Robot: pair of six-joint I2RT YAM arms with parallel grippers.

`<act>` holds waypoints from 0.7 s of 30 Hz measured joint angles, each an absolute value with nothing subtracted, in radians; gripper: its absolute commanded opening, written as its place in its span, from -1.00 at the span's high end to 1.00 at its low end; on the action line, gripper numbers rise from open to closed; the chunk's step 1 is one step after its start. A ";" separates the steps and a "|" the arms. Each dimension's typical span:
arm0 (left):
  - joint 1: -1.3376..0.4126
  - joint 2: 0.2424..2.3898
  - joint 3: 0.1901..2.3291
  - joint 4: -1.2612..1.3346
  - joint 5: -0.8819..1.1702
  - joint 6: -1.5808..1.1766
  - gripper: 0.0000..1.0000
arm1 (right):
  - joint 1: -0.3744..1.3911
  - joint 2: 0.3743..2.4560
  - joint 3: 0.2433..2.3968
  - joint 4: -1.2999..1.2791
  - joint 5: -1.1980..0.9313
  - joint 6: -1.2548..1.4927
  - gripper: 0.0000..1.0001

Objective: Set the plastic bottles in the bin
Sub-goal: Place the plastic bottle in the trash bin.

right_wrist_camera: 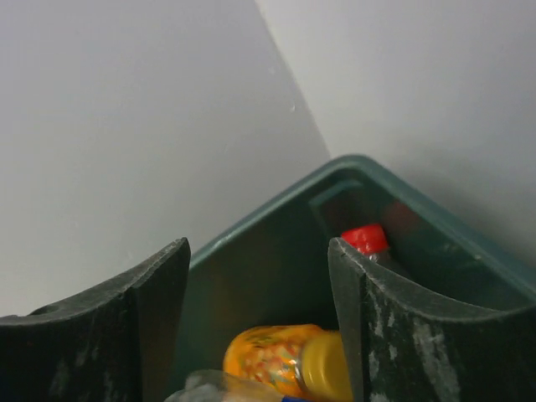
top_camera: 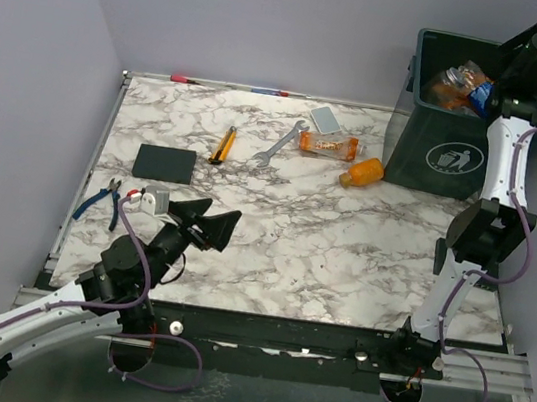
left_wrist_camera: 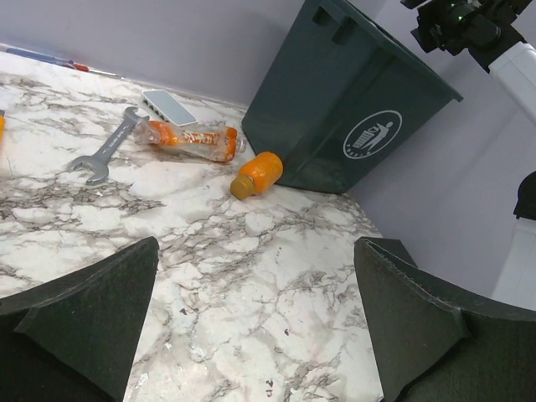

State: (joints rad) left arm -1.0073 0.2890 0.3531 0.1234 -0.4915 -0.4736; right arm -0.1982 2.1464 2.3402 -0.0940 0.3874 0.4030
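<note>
A clear plastic bottle with orange ends (top_camera: 328, 145) and a small fat orange plastic bottle (top_camera: 362, 172) lie on their sides on the white marble desk (top_camera: 322, 249), a little apart, near the front of the big dark green square plastic bin (top_camera: 434, 163); more bottles (top_camera: 462, 88) sit piled inside the bin, among them an orange-and-yellow bottle (right_wrist_camera: 285, 358) and a red-capped bottle (right_wrist_camera: 366, 239); the right jaws hang over the bin, spread apart with nothing between them; the left jaws sit high over the near left of the desk, spread wide and holding nothing; a silver wrench (top_camera: 277, 144), a yellow-handled tool (top_camera: 222, 144), a dark flat square (top_camera: 165, 163) and blue-handled pliers (top_camera: 99, 200) lie further left.
</note>
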 measured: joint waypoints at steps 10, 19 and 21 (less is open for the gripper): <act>-1.007 0.358 0.351 0.141 -0.490 -0.474 -0.98 | -0.195 2.067 2.289 -0.080 0.330 0.511 -0.60; -1.006 0.620 0.400 0.184 -0.639 -0.516 -0.98 | -0.057 1.523 1.872 0.117 0.154 0.628 -0.61; -0.991 0.740 0.458 0.184 -0.678 -0.536 -0.98 | 0.025 1.364 1.699 0.173 0.084 0.637 -0.62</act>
